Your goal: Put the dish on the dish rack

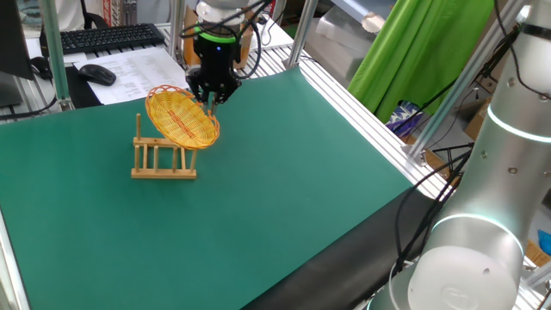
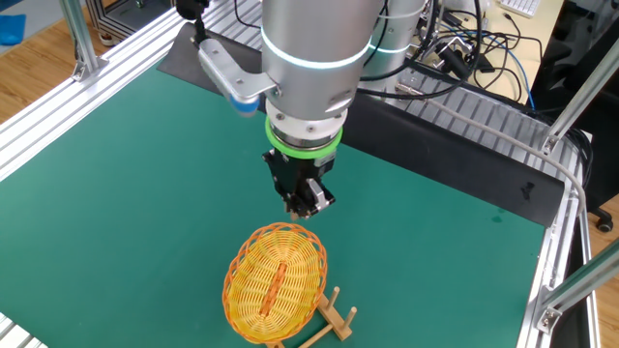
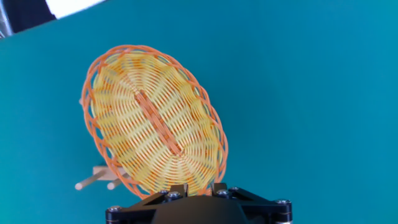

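Dish (image 1: 182, 118) tilted on dish rack (image 1: 161, 159) in one fixed view, leaning among upright pegs near far left part of green counter (image 1: 284, 189). End effector (image 1: 213, 98) just behind upper rim, touching or barely clear, cannot tell. Wide bare green to right and front; aluminium edge rails along far right side.

From the other fixed view: dish (image 2: 276, 282) propped steeply on rack (image 2: 331, 316), close to near counter (image 2: 116, 184) edge. End effector (image 2: 308, 206) just above rim, fingers close together, nothing visibly held. Open green on both sides.

Hand view: dish (image 3: 155, 124) fills left centre, lower rim at fingertips (image 3: 179, 188); grip on rim hard to tell. Rack pegs (image 3: 93, 179) poking out lower left. Bare counter (image 3: 311, 99) to right.
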Available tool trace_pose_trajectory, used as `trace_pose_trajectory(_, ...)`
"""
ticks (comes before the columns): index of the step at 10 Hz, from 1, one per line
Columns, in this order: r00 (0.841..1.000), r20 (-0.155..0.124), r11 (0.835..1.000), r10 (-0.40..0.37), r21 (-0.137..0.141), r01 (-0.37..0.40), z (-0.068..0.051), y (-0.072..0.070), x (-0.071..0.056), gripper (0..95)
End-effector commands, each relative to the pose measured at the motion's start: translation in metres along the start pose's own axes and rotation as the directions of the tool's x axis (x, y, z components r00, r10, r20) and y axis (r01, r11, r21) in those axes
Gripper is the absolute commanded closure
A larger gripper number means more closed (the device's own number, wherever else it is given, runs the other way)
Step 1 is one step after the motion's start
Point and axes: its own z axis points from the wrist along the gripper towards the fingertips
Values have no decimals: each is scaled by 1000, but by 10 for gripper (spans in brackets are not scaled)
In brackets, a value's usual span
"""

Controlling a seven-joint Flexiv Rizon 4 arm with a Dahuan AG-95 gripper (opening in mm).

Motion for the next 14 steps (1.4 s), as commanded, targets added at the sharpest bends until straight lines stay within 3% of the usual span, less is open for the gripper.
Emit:
trace_pose_trajectory(1, 1000, -10, 1000, 13, 2, -13, 2, 3, -1, 950)
trace_pose_trajectory(3, 999, -12, 1000, 30, 5, -30, 17, 19, -8, 950)
trace_pose_trajectory(4, 1000, -11, 1000, 26, 7, -26, 22, 21, -12, 760)
trace_pose_trajectory(6, 1000, -10, 1000, 3, 6, -3, 29, 12, -25, 760)
trace_pose_trajectory(10, 999, 19, 999, -34, -9, 34, 46, -19, -56, 760)
trace_pose_trajectory(12, 999, 32, 999, -36, -13, 36, 50, -23, -60, 760)
trace_pose_trajectory(13, 998, 57, 999, -28, -27, 30, 54, -20, -61, 760)
trace_pose_trajectory(14, 998, 60, 999, -24, -27, 26, 56, -18, -62, 570)
